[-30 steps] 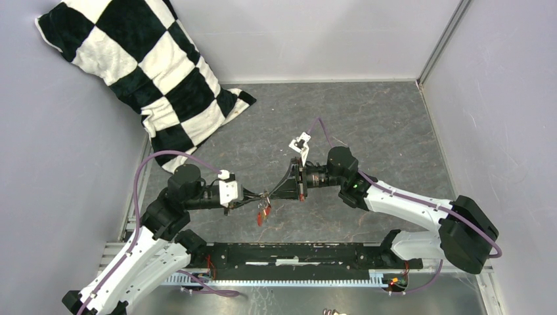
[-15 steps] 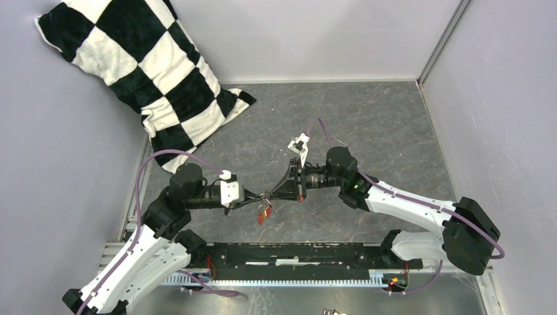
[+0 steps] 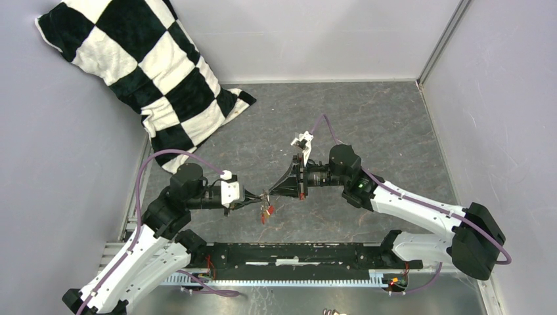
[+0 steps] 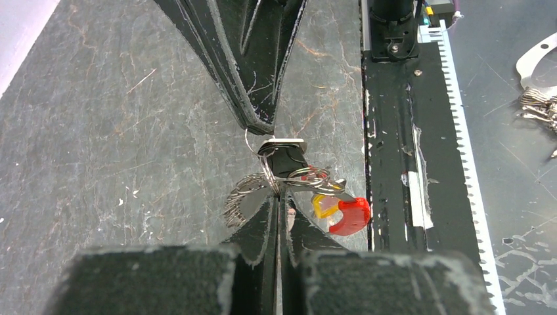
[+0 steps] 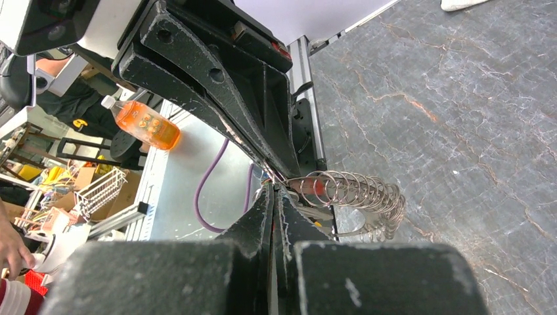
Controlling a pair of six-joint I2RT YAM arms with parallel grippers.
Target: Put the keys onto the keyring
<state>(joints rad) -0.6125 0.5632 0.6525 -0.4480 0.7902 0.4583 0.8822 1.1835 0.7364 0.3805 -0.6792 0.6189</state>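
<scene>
My two grippers meet tip to tip above the grey floor. The left gripper [image 3: 263, 197] is shut on the keyring [image 4: 248, 192], a bunch of thin grey wire loops; in the left wrist view its jaws [image 4: 279, 197] are pressed together on the wire. A red-headed key [image 4: 351, 215] and a yellow-headed key [image 4: 322, 207] hang from the loops. The right gripper [image 3: 271, 192] is shut, its tip at the silvery blade of the black-headed key [image 4: 286, 159]. In the right wrist view the wire loops [image 5: 358, 193] fan out beside the right gripper [image 5: 274, 191].
A black-and-white checkered pillow [image 3: 144, 72] leans in the back left corner. Grey walls close in the cell on three sides. A black rail [image 3: 295, 252] runs along the near edge. Another bunch of keys [image 4: 535, 105] lies outside, beyond the rail.
The right arm has shifted slightly and its wrist has turned a little. The hanging keys have moved slightly to the right. Both grippers stay shut at the same meeting point.
</scene>
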